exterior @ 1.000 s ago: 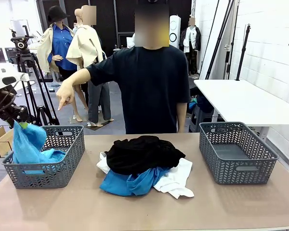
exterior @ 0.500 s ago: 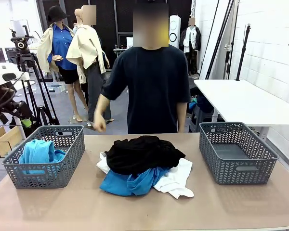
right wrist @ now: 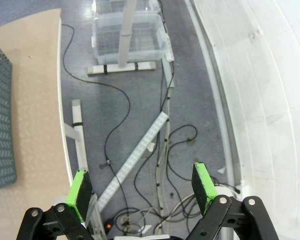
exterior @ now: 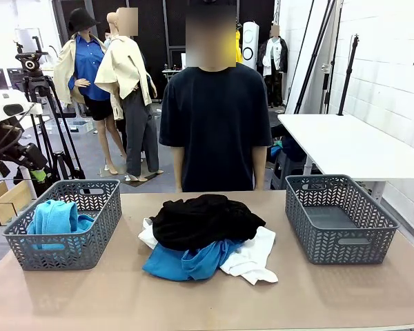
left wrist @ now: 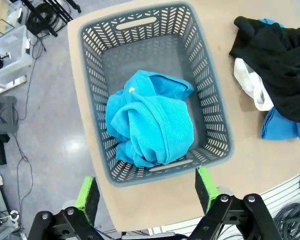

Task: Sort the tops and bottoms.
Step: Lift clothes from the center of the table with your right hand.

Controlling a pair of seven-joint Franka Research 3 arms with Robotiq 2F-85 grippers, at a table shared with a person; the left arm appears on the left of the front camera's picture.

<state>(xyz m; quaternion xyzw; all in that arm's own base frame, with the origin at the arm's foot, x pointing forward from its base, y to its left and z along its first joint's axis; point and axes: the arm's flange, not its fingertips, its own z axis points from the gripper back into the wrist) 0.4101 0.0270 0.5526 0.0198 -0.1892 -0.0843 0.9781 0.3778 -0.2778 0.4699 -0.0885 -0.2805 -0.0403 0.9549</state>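
Observation:
One turquoise top (left wrist: 150,125) lies crumpled in the left grey mesh basket (left wrist: 90,100). My left gripper (left wrist: 146,182) hangs open above that basket's near rim, nothing between its fingers; it also appears at the far left (exterior: 33,174), over the basket (exterior: 90,234). On the table's middle sits a pile: the black bottoms (exterior: 203,221) on top, a blue top (exterior: 183,262) and a white top (exterior: 252,258) beneath. My right gripper (right wrist: 141,177) is open and empty, pointed at the floor beyond the table's edge.
An empty grey basket (exterior: 338,217) stands at the table's right. A person in a black T-shirt (exterior: 214,124) stands at the far side, arms down. Cables and a plastic bin (right wrist: 130,35) lie on the floor beside the table.
My left gripper opened and the turquoise top dropped into the left basket. The person's pointing arm came down to their side.

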